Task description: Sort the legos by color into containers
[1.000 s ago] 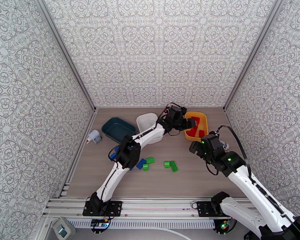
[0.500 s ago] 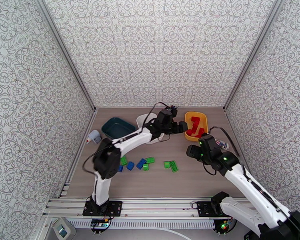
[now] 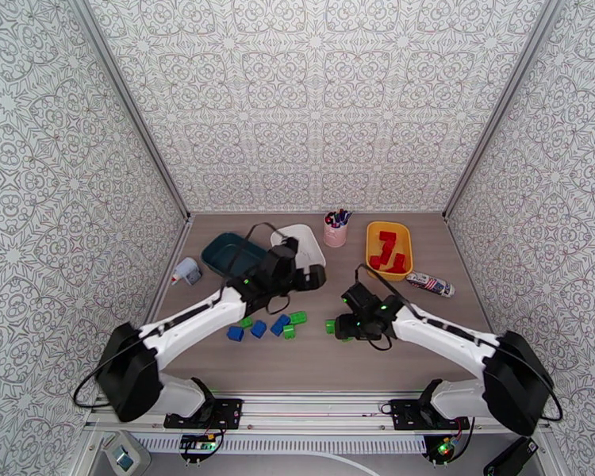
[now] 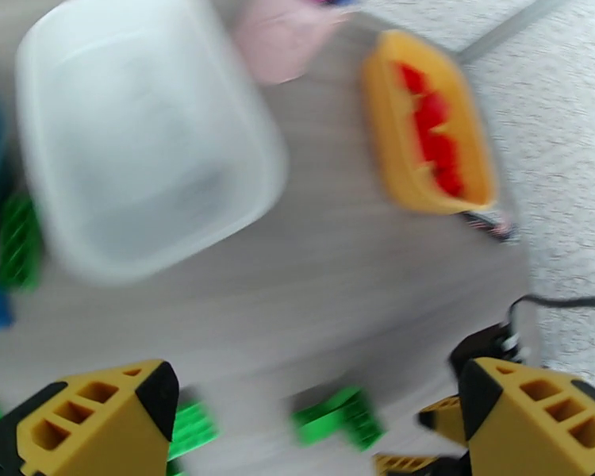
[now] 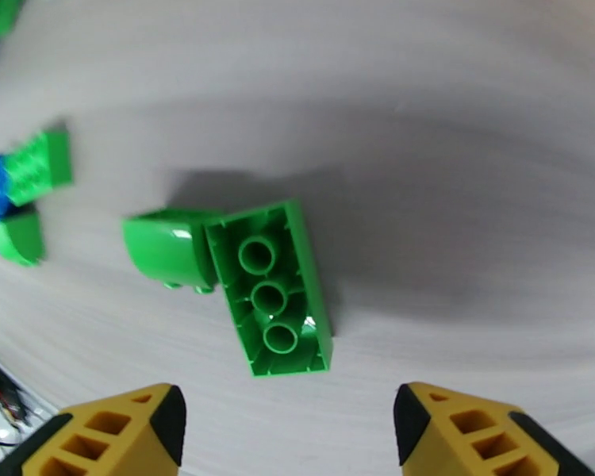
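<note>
Red legos [image 3: 389, 249] lie in the yellow container [image 3: 373, 263], blurred in the left wrist view as a yellow container [image 4: 393, 144]. The white container [image 3: 307, 234] and the teal container [image 3: 228, 255] hold nothing that I can see. Blue legos [image 3: 259, 329] and green legos [image 3: 298, 317] lie loose mid-table. My left gripper [image 3: 316, 277] hangs open by the white container's near edge, its fingers [image 4: 99, 410] wide apart with nothing between. My right gripper [image 3: 347, 326] stands open low over an upturned long green lego [image 5: 270, 299] and a curved green lego [image 5: 166, 251].
A pink cup of pens [image 3: 335, 229] stands at the back between the white and yellow containers. A small tube [image 3: 430, 283] lies right of the yellow container. A white object [image 3: 186, 271] sits near the left wall.
My left arm has swung back from the yellow container to the white container's near edge, jaws widening. My right arm has moved left and down over the green legos, jaws narrowing a little.
</note>
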Controlling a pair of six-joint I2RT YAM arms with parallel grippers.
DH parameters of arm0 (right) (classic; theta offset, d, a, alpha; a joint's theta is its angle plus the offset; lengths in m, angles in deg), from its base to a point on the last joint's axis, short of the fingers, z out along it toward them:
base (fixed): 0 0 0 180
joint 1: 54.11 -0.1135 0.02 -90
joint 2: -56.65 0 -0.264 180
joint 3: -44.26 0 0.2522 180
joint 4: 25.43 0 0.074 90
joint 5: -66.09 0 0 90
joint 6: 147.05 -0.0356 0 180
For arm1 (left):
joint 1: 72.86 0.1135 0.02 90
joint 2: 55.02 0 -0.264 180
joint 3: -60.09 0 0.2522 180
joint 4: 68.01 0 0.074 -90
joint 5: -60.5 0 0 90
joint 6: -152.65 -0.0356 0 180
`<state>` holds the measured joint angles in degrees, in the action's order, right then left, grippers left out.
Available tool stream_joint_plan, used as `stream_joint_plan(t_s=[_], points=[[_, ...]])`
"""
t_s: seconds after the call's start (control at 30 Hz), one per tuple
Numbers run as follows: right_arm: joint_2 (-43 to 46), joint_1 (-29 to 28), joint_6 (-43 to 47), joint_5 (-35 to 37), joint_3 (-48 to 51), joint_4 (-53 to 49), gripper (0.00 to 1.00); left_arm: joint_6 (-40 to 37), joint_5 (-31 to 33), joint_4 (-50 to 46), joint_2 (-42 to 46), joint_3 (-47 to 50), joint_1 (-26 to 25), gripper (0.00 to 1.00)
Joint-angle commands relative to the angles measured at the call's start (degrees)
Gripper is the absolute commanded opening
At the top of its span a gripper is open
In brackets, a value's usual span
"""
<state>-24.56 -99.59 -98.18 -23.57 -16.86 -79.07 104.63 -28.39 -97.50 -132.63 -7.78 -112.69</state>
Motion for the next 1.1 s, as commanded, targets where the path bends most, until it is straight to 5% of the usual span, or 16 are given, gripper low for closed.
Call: stream_joint_plan(t_s=[0.0,0.57,1.07], points=[[-3.36,-2.26,-0.08,2.41,-1.35,-0.20,0.69,3.17,3.43,-2.71,6.27,5.49,1.13,0.99],[-13.00,-2.21,0.37,7.42,-6.09,0.89,0.62,10.25,3.36,-3.43,16.67,19.30,1.51,0.99],[-12.05,2.53,0.63,0.28,-4.75,5.97,0.36,11.44,-1.77,3.85,11.17,19.03,1.43,0.99]])
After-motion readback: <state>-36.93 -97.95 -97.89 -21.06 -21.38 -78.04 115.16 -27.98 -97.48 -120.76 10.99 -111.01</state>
